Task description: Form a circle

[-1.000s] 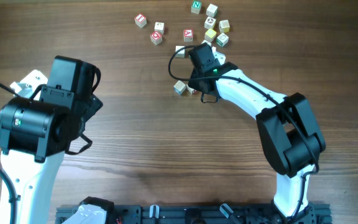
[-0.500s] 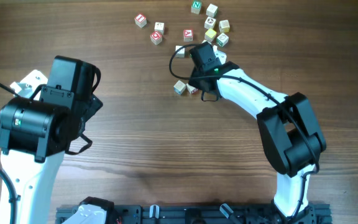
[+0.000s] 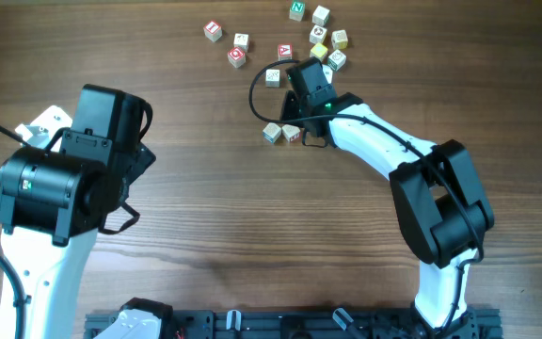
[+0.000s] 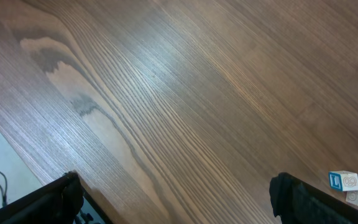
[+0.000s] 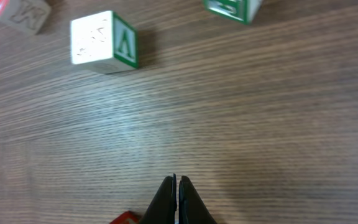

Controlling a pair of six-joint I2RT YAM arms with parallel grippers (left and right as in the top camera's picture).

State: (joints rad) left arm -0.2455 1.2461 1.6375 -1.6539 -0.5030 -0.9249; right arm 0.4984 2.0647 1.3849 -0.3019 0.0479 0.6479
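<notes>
Now right gripper [image 5: 177, 182] nearer to clump [image 3: 272, 133]

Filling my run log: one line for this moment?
left hand open | right hand shut, empty | letter cubes scattered, no ring

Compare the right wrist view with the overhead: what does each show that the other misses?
Only the right wrist: the right gripper, tips pressed shut, and a white cube with a green letter on its side. Only the overhead: the left arm, the scatter of cubes and a pair of cubes beside the right wrist. Both: the wood-grain table and letter cubes.
</notes>
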